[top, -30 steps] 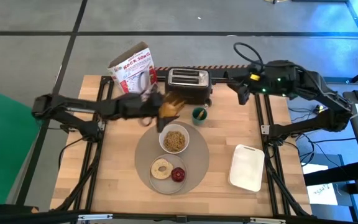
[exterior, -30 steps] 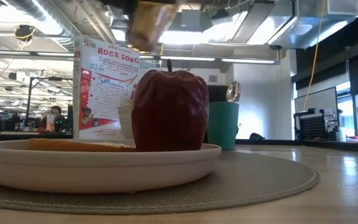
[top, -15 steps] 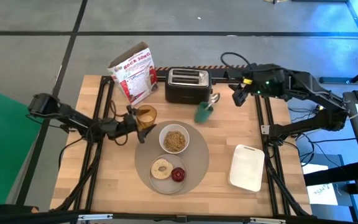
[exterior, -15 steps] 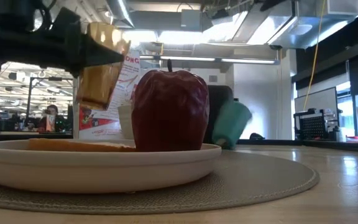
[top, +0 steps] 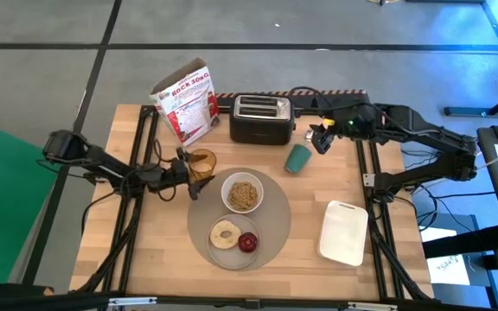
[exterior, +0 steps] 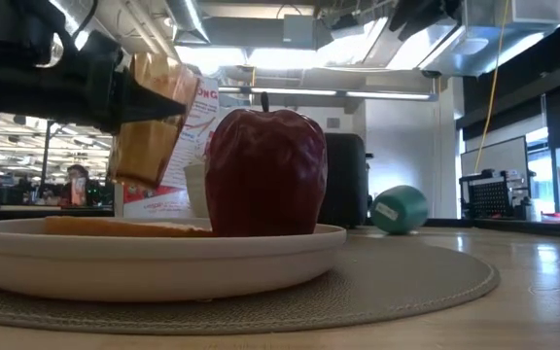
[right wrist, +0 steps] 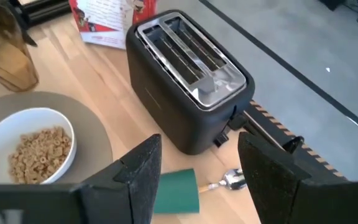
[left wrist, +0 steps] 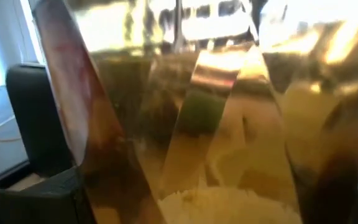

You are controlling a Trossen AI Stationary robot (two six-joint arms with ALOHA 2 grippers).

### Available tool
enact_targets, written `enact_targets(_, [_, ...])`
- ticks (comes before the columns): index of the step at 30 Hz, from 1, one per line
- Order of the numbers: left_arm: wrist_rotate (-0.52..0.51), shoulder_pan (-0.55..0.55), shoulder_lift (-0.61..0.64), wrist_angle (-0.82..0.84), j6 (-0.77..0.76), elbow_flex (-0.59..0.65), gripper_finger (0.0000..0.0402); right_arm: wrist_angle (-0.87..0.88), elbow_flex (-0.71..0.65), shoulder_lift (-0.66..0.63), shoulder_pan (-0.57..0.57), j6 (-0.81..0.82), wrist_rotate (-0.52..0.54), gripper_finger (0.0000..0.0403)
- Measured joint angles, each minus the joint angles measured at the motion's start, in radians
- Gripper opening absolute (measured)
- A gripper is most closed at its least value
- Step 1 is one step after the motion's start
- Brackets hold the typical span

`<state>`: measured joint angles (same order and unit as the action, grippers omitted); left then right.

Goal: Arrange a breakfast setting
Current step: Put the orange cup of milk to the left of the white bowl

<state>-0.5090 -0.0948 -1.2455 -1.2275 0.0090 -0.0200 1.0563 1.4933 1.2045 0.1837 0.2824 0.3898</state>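
Observation:
My left gripper (top: 188, 168) is shut on the amber cup (top: 202, 161) just off the left rim of the round placemat (top: 277, 216). On the mat stand the white bowl (top: 243, 193), holding cereal, and the small white plate (exterior: 154, 255) with the bagel (top: 225, 233) and the red apple (top: 248, 242). My right gripper (top: 319, 138) is open and empty, hovering by the toaster's right end. The wooden-coloured utensil shows at the green cup's mouth. My left gripper holds the amber cup around its body, in its upper half, between its two fingers (exterior: 149, 94). The fingers come level from the table's left. The cup is lifted clear of the table and tilted, its top leaning toward the table's right.
A green cup (top: 297, 159) lies on its side right of the mat, a metal spoon (right wrist: 229, 180) beside it. The black toaster (top: 262, 119) and a cereal box (top: 186, 99) stand at the far edge. A white tray (top: 344, 231) lies at the right.
My left gripper has carried the amber cup from in front of the toaster toward the table's left edge and lower, then held still. The green cup has tipped over and now lies on its side farther right. My right gripper has moved a little toward the table's left.

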Motion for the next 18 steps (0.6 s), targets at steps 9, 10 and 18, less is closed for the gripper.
enact_targets(9, [0.022, -0.02, -0.248, -0.192, -0.057, -0.004, 0.0362, -0.008, 0.0, 0.0, 0.0, -0.001, -0.001, 0.0202])
enact_targets(10, [0.021, -0.024, -0.277, -0.214, -0.062, -0.004, 0.0362, -0.008, 0.0, 0.0, 0.0, -0.001, -0.001, 0.0202])
enact_targets(18, [0.025, -0.033, -0.495, -0.326, -0.078, -0.064, 0.0362, -0.008, 0.0, 0.0, 0.0, 0.001, -0.009, 0.0202])
